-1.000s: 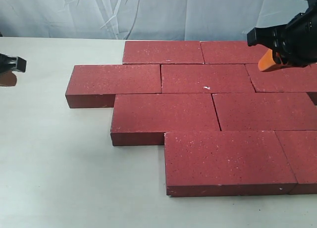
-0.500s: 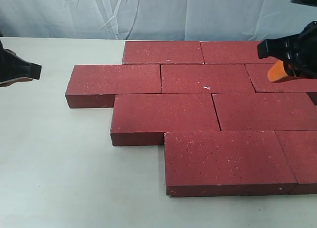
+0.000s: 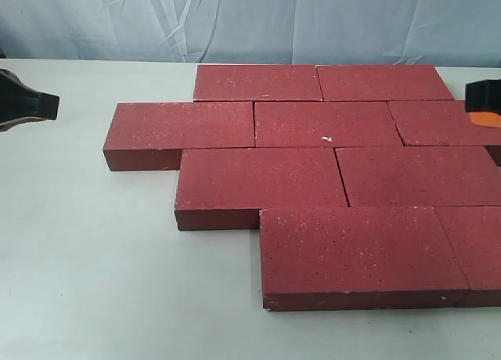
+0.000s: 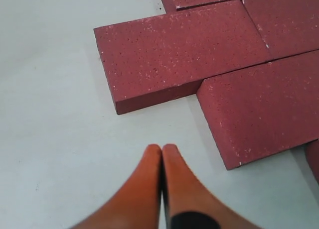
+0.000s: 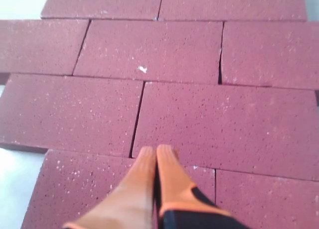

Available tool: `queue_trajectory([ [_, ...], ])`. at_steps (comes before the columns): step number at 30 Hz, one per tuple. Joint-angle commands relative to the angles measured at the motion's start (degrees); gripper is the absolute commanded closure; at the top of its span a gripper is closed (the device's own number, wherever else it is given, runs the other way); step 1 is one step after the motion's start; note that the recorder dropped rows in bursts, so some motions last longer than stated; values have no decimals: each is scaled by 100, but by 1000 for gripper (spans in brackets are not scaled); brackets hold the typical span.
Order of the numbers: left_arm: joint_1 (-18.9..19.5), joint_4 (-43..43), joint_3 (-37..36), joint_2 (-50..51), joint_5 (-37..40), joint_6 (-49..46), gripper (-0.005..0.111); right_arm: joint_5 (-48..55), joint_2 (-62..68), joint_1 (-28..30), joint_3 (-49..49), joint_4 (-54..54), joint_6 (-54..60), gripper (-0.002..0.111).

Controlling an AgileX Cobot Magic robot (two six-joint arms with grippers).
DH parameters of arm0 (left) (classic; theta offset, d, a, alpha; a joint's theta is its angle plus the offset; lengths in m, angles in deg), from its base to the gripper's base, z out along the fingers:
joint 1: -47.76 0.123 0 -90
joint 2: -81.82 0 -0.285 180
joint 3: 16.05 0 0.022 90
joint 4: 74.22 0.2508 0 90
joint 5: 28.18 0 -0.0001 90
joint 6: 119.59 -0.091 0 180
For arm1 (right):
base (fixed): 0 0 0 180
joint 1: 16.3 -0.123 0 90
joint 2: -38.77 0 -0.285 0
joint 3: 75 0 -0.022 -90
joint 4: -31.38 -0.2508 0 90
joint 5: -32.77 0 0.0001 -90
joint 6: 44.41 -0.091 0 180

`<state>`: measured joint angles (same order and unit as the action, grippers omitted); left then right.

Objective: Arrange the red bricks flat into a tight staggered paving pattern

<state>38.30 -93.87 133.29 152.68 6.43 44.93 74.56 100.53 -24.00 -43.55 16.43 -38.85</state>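
Several dark-red speckled bricks [image 3: 258,176] lie flat on the table in four staggered rows, edges touching. One in the second row carries a small white chip [image 3: 327,138], the same chip [image 5: 142,69] showing in the right wrist view. My left gripper [image 4: 162,148] is shut and empty above bare table, beside the leftmost brick [image 4: 179,50]; only its black tip [image 3: 31,106] shows at the exterior view's left edge. My right gripper [image 5: 156,150] is shut and empty, hovering over the bricks [image 5: 219,122]; its orange tip [image 3: 485,109] peeks in at the right edge.
The pale table [image 3: 86,258] stretches to the left and front of the bricks. A wrinkled pale-blue cloth backdrop [image 3: 235,19] hangs behind the table.
My right arm has pulled away to the right, nearly out of the exterior view. My left gripper moved slightly inward from the left edge and is still moving.
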Motion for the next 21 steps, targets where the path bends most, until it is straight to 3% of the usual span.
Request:
queue_trajectory([
  [1, -35, 14, -37, -288, 31, -5, 107, -760, -705, 26, 446, 92, 195, 109],
  [11, -35, 122, -37, -370, 21, -7, 107, -2483, -1836, 26, 1575, 160, 250, 109],
  [21, -35, 122, -37, -370, 8, -7, 107, -2353, -1884, 26, 1591, 129, 238, 109],
])
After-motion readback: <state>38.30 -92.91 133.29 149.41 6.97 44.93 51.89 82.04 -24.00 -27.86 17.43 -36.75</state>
